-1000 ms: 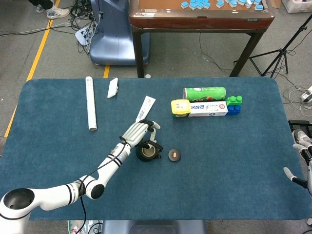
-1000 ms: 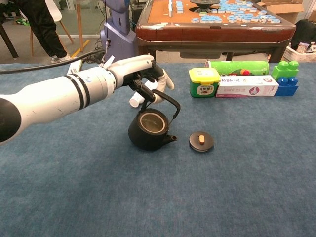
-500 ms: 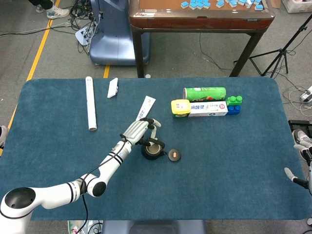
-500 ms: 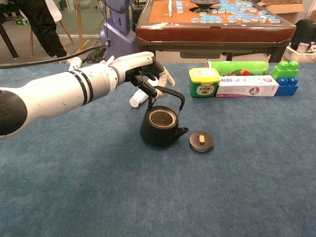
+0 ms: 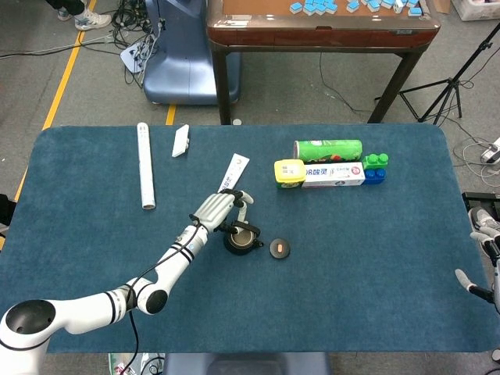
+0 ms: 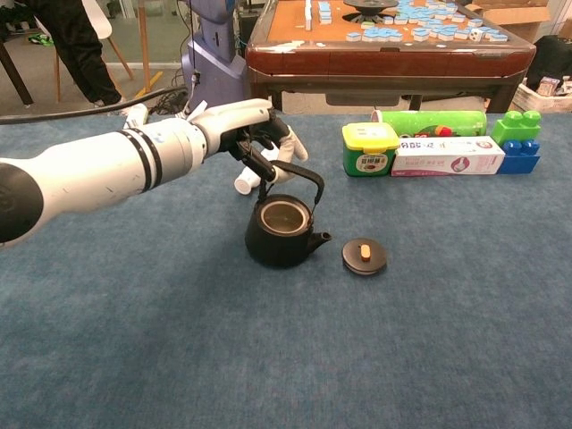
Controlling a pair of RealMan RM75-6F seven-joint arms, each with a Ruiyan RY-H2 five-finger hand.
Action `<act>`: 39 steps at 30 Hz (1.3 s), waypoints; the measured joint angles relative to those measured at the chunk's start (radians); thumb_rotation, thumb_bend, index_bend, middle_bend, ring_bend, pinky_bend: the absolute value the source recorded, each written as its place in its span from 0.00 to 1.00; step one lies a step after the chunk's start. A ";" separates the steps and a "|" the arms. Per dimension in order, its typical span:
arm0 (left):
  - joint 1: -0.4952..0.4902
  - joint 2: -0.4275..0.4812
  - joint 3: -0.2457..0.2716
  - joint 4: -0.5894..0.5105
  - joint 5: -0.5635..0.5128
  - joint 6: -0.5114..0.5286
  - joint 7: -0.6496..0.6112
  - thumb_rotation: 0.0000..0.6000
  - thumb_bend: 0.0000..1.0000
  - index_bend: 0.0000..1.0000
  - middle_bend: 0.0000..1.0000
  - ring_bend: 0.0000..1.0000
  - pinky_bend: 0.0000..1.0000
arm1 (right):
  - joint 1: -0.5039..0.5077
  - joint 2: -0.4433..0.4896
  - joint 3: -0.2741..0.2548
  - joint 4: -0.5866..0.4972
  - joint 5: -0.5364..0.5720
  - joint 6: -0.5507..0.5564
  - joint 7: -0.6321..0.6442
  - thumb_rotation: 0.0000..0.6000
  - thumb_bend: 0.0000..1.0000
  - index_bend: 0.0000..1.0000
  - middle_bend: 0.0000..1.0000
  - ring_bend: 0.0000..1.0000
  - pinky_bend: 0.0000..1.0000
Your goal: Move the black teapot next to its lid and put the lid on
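Black cast-iron teapot [image 6: 281, 232] sits on the blue table [image 6: 447, 340] just beside its lid [image 6: 364, 256], spout toward it, the left hand [image 6: 255, 138] gripping the arched handle to place it, the idle right hand [image 5: 486, 258] too cropped to judge.

left robot hand [image 5: 219, 209] grips black teapot [image 5: 241, 239] handle | lid [image 5: 280, 248] just beside (spout side)
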 measured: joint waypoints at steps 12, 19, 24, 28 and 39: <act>-0.004 0.027 0.025 -0.011 -0.064 -0.042 0.064 1.00 0.36 0.07 0.02 0.02 0.08 | -0.003 0.001 -0.001 -0.001 -0.005 0.002 0.002 1.00 0.19 0.29 0.24 0.15 0.25; 0.003 0.058 0.039 -0.041 -0.089 -0.046 0.096 1.00 0.35 0.00 0.00 0.00 0.04 | 0.001 0.000 -0.002 0.001 -0.013 -0.003 0.003 1.00 0.19 0.29 0.24 0.15 0.25; 0.013 0.076 0.049 -0.064 -0.083 -0.030 0.107 1.00 0.30 0.00 0.00 0.00 0.02 | 0.003 0.000 -0.003 0.001 -0.017 -0.005 0.004 1.00 0.19 0.29 0.24 0.15 0.25; 0.019 0.088 0.056 -0.076 -0.078 -0.026 0.112 0.98 0.25 0.00 0.00 0.00 0.01 | 0.004 -0.001 -0.003 0.000 -0.021 -0.005 0.003 1.00 0.19 0.29 0.24 0.15 0.25; 0.037 0.114 0.049 -0.110 -0.068 -0.003 0.089 0.93 0.24 0.00 0.00 0.00 0.01 | 0.011 0.002 -0.001 -0.008 -0.026 -0.009 -0.008 1.00 0.19 0.29 0.24 0.15 0.25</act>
